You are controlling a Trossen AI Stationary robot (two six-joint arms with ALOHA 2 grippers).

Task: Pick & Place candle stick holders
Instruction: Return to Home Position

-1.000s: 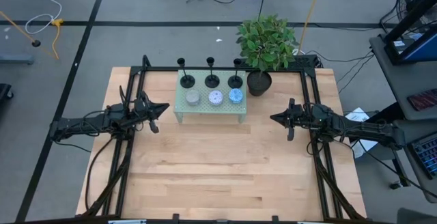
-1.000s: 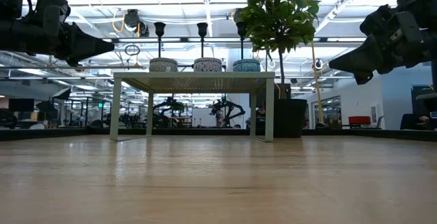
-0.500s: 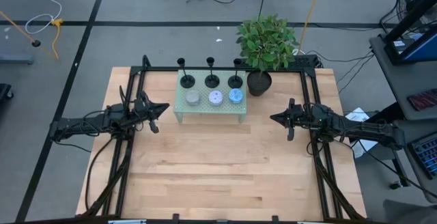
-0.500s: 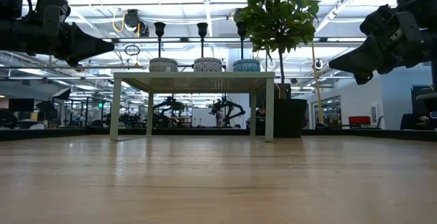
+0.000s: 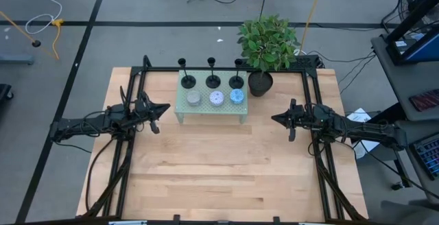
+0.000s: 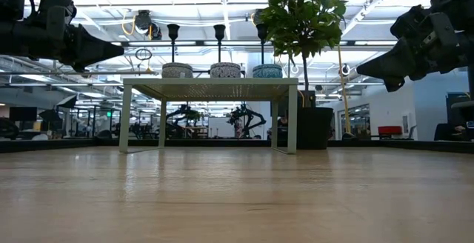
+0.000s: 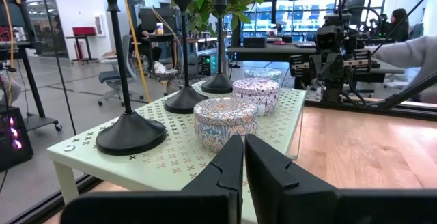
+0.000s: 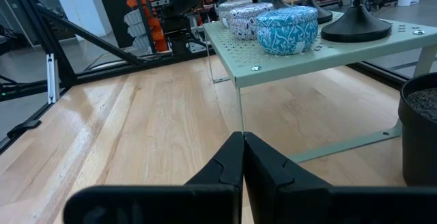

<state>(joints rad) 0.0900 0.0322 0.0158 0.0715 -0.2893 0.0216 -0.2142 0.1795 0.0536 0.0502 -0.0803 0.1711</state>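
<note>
Three matte-black candle stick holders (image 5: 187, 81) (image 5: 212, 81) (image 5: 236, 81) stand upright by their disc bases in a row along the far side of a pale green perforated stand (image 5: 210, 108). They also show in the left wrist view (image 7: 130, 132). My left gripper (image 5: 164, 107) hovers shut and empty to the left of the stand. My right gripper (image 5: 276, 119) hovers shut and empty to the right of it. Both are above the table.
Three patterned round tins (image 5: 195, 98) (image 5: 216, 98) (image 5: 236, 96) sit on the stand's near side. A potted plant (image 5: 264, 46) in a black pot stands at the stand's right end. Bare wooden tabletop (image 5: 219, 170) lies toward the near edge. Black frame rails (image 5: 130, 129) run along both sides.
</note>
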